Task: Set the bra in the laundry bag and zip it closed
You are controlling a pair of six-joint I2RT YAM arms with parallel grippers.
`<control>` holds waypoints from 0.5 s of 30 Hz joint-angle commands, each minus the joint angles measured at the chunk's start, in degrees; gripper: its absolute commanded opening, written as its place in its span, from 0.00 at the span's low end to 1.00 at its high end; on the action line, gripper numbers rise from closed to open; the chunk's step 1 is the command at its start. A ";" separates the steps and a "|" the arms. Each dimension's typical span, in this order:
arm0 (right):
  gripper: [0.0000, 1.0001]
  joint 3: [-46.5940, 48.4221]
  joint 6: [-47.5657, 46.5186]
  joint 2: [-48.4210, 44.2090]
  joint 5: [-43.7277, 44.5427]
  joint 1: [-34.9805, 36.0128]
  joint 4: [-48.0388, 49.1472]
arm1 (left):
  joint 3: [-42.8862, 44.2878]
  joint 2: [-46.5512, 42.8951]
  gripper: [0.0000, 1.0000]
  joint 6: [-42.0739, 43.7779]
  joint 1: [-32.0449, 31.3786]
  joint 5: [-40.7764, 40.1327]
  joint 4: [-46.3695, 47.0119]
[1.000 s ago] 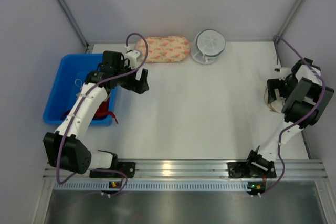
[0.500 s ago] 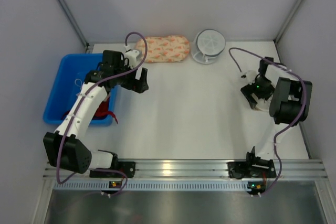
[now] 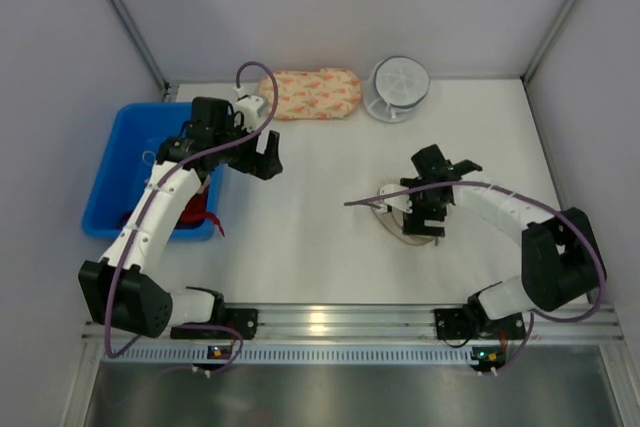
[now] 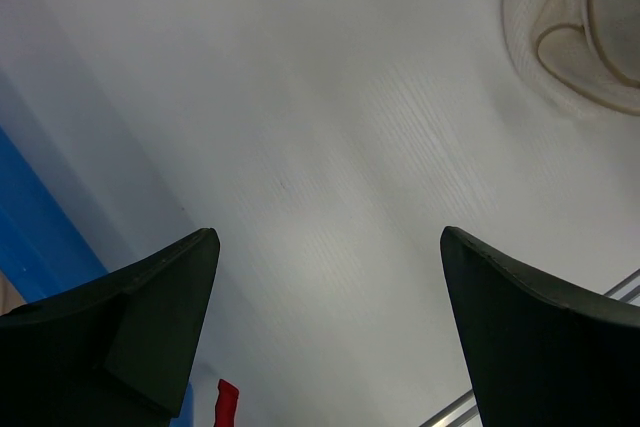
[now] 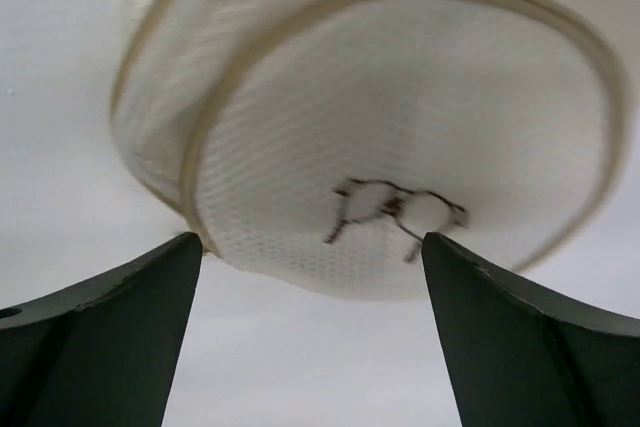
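With right fingers (image 5: 100,347) and left fingers (image 4: 130,327) spread wide and empty, only the upper rim of the round beige mesh laundry bag (image 5: 400,117) needed to be pinched.

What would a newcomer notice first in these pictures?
The round mesh laundry bag, a small dark mark on it, lies near the centre, just ahead of the open right hand. At the left edge stands a bright blue bin with a red cloth; the left hand hovers open beside it.

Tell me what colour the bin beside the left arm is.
The bin is bright blue, shown best in the top external view.
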 commanded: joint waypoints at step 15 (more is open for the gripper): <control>0.69 15.03 54.47 -5.07 -7.84 -2.89 7.23 | 2.79 -1.44 0.98 -10.35 0.10 -12.26 1.08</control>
